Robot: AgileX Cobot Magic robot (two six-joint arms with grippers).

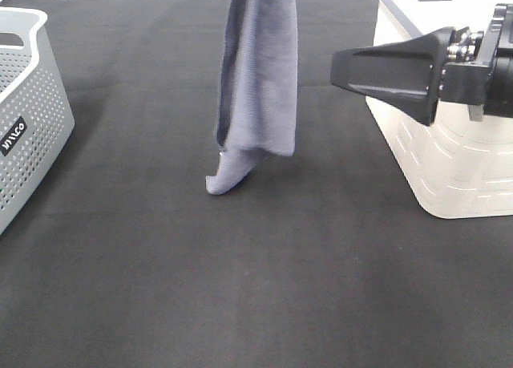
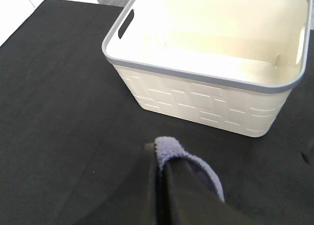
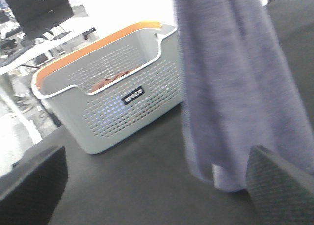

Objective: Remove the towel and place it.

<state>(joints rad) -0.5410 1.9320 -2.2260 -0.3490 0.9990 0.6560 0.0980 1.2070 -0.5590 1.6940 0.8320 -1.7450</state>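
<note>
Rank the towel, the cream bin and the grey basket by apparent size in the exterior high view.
Largest: the cream bin, even partly hidden.
Then the towel and the grey basket. They look alike and both are cut by the frame, so unranked.

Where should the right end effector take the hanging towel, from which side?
Likely the towel at mid-height, on the edge nearest the right end effector, coming level from there. It hangs as a narrow vertical fold from the shut left end effector, tip touching the mat; the open jaws face that edge.
</note>
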